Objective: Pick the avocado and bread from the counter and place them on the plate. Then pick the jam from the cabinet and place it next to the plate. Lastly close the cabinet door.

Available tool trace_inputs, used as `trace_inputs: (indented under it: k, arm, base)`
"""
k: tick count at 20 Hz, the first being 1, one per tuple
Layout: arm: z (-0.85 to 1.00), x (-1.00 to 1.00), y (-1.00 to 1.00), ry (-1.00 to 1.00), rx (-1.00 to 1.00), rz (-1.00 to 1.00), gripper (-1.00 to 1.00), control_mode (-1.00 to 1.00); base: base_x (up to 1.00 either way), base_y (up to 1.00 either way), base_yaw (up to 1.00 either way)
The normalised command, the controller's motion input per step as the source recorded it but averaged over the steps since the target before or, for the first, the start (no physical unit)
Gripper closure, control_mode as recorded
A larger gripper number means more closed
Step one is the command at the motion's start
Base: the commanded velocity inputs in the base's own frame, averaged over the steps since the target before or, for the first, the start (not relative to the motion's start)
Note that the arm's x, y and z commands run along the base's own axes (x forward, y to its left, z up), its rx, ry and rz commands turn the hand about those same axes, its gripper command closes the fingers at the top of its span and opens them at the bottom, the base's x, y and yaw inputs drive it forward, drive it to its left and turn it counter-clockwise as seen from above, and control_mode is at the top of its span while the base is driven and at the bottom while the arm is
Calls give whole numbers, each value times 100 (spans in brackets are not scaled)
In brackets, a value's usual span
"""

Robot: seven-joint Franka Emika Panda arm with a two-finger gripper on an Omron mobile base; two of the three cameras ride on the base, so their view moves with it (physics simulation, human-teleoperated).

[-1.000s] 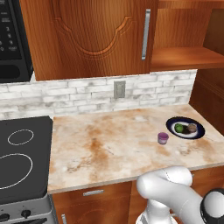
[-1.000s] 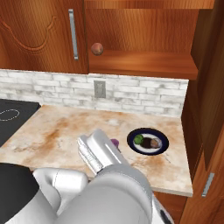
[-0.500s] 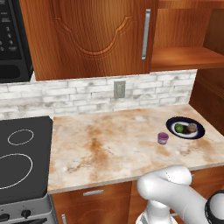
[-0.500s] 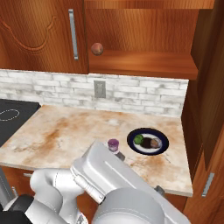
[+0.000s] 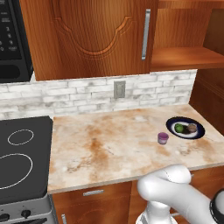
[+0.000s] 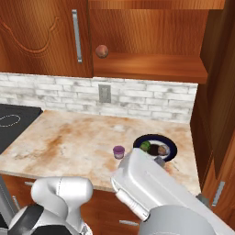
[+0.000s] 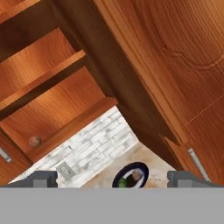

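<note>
Jam (image 5: 163, 138) is sitting on the counter (image 5: 109, 148), just beside the plate (image 5: 197, 133), which is carrying the avocado (image 5: 179, 128) and bread (image 5: 191, 128). I am seeing the gripper (image 7: 112, 178) with its fingers spread wide, holding nothing, facing the cabinet (image 7: 65, 100), whose door (image 7: 175, 65) is standing open.

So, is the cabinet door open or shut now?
Open. The cabinet shows its bare shelf, with a reddish-brown ball on it, and the door stands swung out to the side.
</note>
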Motion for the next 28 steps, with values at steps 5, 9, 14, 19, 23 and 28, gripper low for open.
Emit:
trace_inputs:
  k: [5,9,14,19,23,28]
  arm:
    - [3,-33,-57,-5,0,0,-100,-100]
    - [10,-23,-55,-5,0,0,-100,-100]
    - [20,2,-45,-3,0,0,-100,-100]
    - [8,3,-43,-3,0,7,-100,-100]
    - [7,-8,-36,-4,0,14,-100,-100]
    - [1,1,-30,-1,0,19,-100,-100]
  base:
    - [0,0,0]
    - [0,0,0]
    - [0,0,0]
    - [0,0,0]
    - [0,0,0]
    - [0,0,0]
